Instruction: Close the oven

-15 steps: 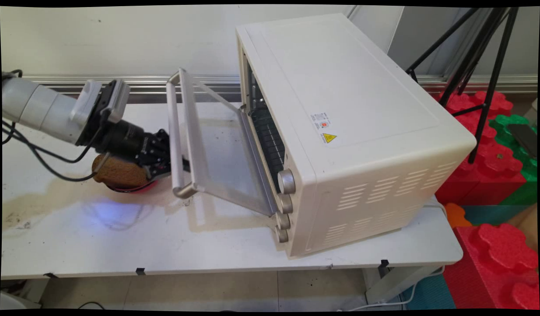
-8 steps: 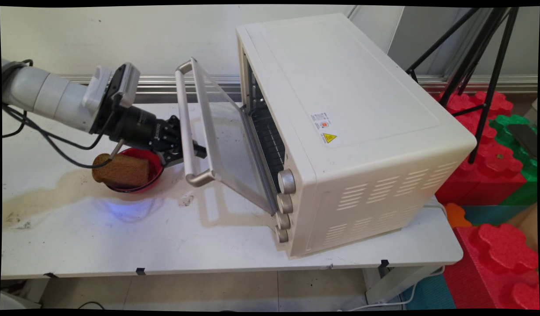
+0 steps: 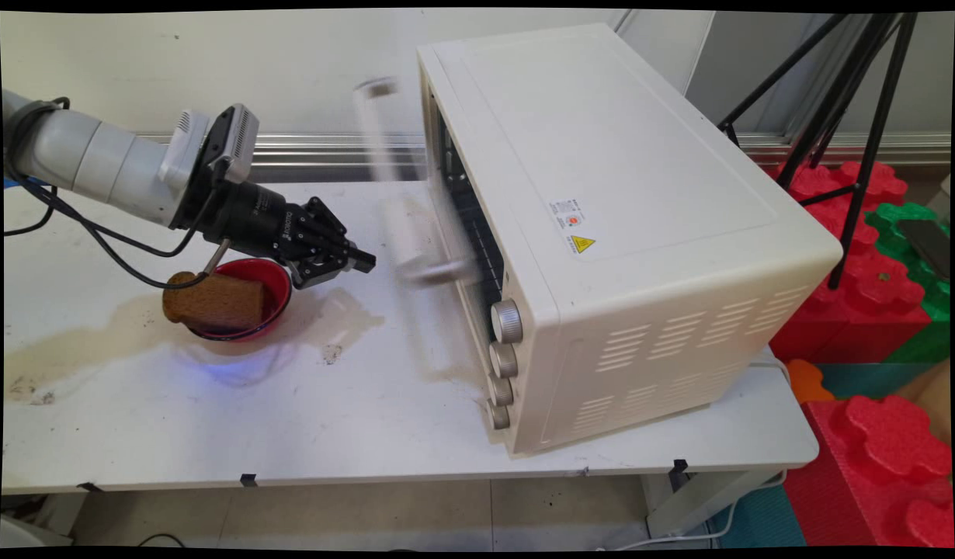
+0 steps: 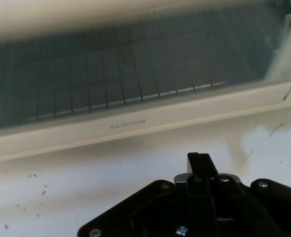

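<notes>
In the main view, the black pincer (image 3: pixel 359 262) sticks out from the left, a little above the white bench (image 3: pixel 291 419). Its two fingers are pressed together and there is nothing between them. Just behind it, under the arm, sits a red bowl (image 3: pixel 274 281) with a brown slice of bread (image 3: pixel 213 301) leaning in it. The pincer is close to the bowl but does not touch it. A big cream oven (image 3: pixel 602 194) stands on the right part of the bench, with its front facing the pincer. The oven door (image 3: pixel 404 194) is to the right of the pincer, with a gap of bare bench between them. The door is still partly open, leaning out from the oven front; it is blurred as it swings toward shut. Its long bar handle (image 3: pixel 439 272) runs along the door's width, from the near side to the far side. Four round knobs (image 3: pixel 506 321) sit on the near end of the front. In the hand view, the pincer (image 4: pixel 200 165) pokes up from the bottom with its fingers squeezed together, holding nothing. Straight ahead is the oven door (image 4: pixel 135 123), lying long across the view, with a wire rack (image 4: pixel 126 84) showing through its glass. The bench (image 4: pixel 86 187) lies between the pincer and the door.
</notes>
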Robot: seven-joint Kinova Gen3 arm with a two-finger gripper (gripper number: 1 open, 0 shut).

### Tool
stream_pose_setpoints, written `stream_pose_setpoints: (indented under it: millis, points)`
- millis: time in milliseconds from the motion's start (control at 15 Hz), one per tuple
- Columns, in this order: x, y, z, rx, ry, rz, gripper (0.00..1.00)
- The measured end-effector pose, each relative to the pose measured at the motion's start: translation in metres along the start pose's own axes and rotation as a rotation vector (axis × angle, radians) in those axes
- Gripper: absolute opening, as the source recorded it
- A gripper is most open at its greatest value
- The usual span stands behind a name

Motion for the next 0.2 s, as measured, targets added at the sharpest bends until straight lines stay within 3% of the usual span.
stream_pose_setpoints:
  millis: [200]
  points:
    - [-0.0007, -0.0005, -0.0041, -0.004, -0.014, 0.007, 0.0]
